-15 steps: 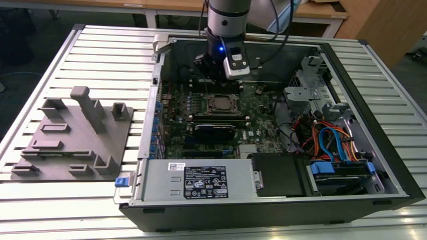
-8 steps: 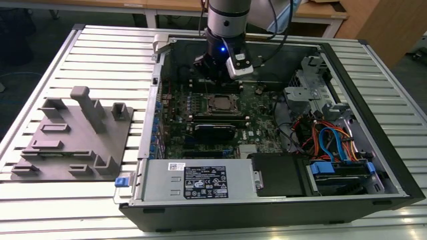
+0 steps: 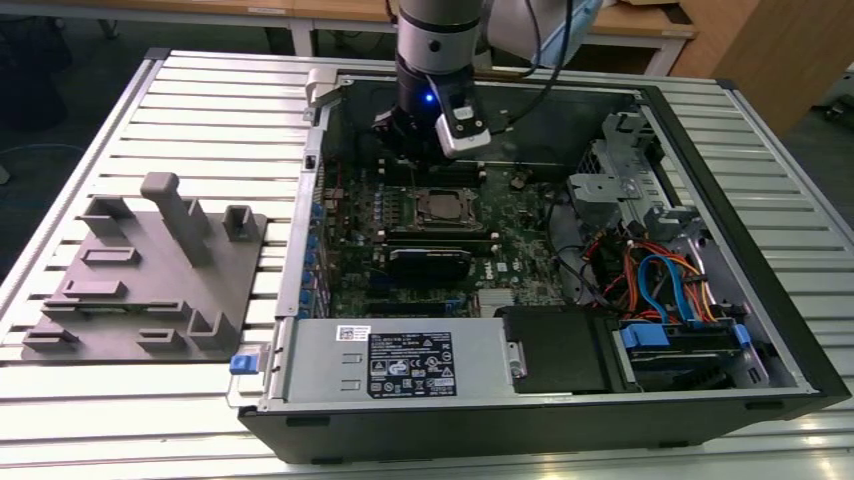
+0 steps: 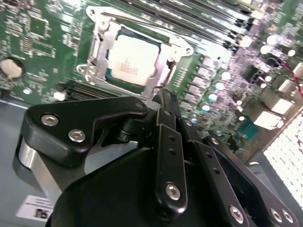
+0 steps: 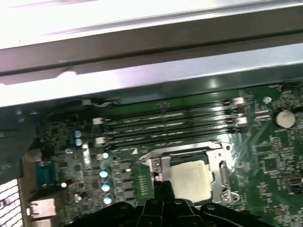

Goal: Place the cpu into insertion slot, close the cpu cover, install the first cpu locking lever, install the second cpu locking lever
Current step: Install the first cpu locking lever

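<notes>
The cpu [image 4: 129,60] lies flat with its silver-grey top up, seated in the green board; the insertion slot under it is hidden. Around the chip lies the cpu cover [image 4: 97,28], a thin silver frame folded down flat. In the first wrist view the cpu [image 5: 191,178] and cover [image 5: 222,170] show the same. My gripper [image 4: 164,97] is shut with nothing between its fingers, its tip just beside the cover's edge, at a corner of the socket. In the exterior view the gripper [image 3: 407,152] hangs over the board just behind the cpu [image 3: 441,207].
Long black memory slots [image 5: 170,125] run beside the socket. The open computer case [image 3: 300,330] walls in the board, with a black card [image 3: 430,262], a power supply [image 3: 387,362] and cable bundles [image 3: 654,275]. A grey fixture plate [image 3: 147,275] sits at the exterior view's left.
</notes>
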Tool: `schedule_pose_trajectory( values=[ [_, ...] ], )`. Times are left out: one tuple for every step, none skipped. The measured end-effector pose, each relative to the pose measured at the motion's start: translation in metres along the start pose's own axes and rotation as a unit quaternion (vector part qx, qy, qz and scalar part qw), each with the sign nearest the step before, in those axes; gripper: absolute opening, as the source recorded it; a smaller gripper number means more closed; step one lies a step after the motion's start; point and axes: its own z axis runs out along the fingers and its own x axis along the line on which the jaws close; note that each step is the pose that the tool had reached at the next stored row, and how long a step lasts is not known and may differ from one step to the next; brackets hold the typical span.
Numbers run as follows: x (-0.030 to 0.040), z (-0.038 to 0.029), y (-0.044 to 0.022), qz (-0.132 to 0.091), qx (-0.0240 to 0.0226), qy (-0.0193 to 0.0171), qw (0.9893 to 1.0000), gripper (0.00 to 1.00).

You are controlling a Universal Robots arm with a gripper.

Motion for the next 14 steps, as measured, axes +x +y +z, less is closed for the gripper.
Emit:
schedule_pose_trajectory(
  values=[
    [0.0021,0.0,-0.0004,-0.001,0.0,0.0,1.0,0.1],
    [0.0042,0.0,-0.0007,-0.001,-0.0001,0.0,1.0,0.1],
    [0.0062,0.0,-0.001,-0.002,-0.0003,0.0001,1.0,0.1],
    [0.008,0.0001,-0.0013,-0.003,-0.0004,0.0001,1.0,0.1],
    [0.0096,0.0001,-0.0016,-0.004,-0.0007,0.0002,1.0,0.1],
    [0.0105,0.0001,-0.0017,-0.006,-0.0012,0.0004,1.0,0.1],
    [0.0105,0.0001,-0.0017,-0.01,-0.0019,0.0007,0.9999,0.1],
    [0.0105,0.0001,-0.0017,-0.016,-0.0025,0.0009,0.9999,0.1],
    [0.0106,0.0001,-0.0017,-0.021,-0.0027,0.0012,0.9998,0.1],
    [0.0109,0.0002,-0.0018,-0.024,-0.0028,0.0012,0.9997,0.1],
    [0.0123,0.0001,-0.0021,-0.025,-0.0028,0.0012,0.9997,0.1],
    [0.014,0.0001,-0.0023,-0.025,-0.0029,0.0009,0.9997,0.1],
    [0.0153,0.0,-0.0025,-0.025,-0.0028,0.0007,0.9997,0.1],
    [0.0162,-0.0002,-0.0026,-0.025,-0.0028,0.0005,0.9997,0.1]
  ],
)
